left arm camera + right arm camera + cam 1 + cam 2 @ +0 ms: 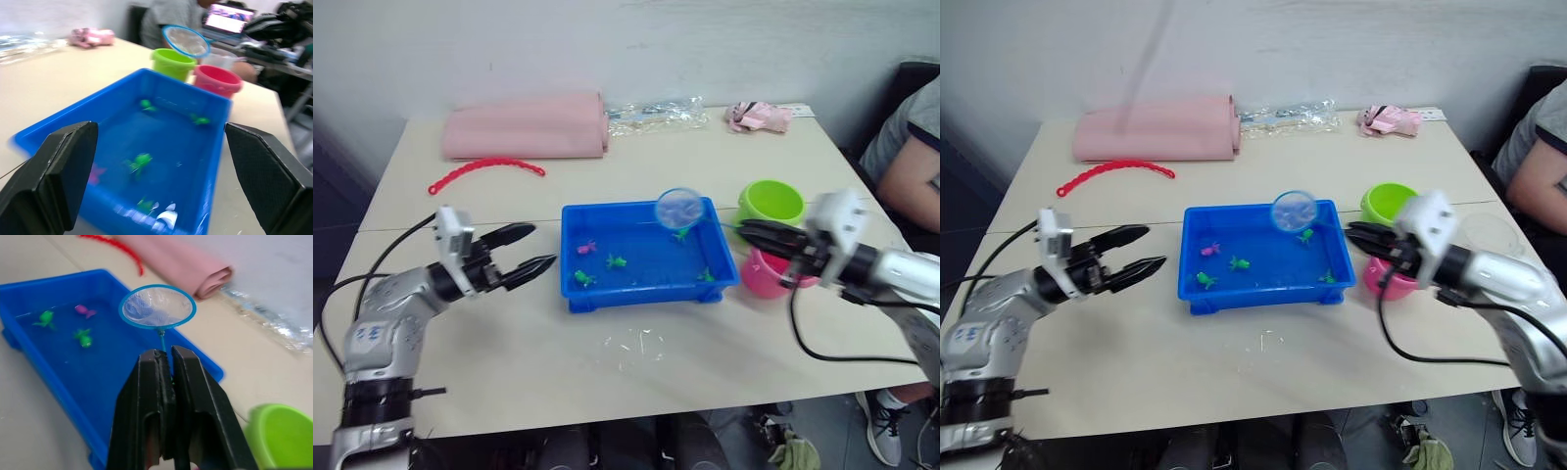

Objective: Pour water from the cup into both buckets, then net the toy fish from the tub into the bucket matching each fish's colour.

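Observation:
The blue tub [575,294] sits mid-table holding water and several toy fish: a pink one [586,248] and green ones [617,261]. My right gripper [745,231] is shut on the net's thin handle, and the blue-rimmed hoop [680,206] hangs over the tub's far right corner. The green bucket [771,203] and the pink bucket [762,277] stand right of the tub, the pink one nearer. A clear cup [1491,235] shows beyond my right wrist. My left gripper [540,246] is open, just left of the tub, pointing at it.
A rolled pink cloth [527,127], a red beaded strip [486,168], a clear plastic bag [656,113] and a small pink item [759,117] lie at the back. A person [911,147] sits at the right. Spilled water [631,345] glistens in front of the tub.

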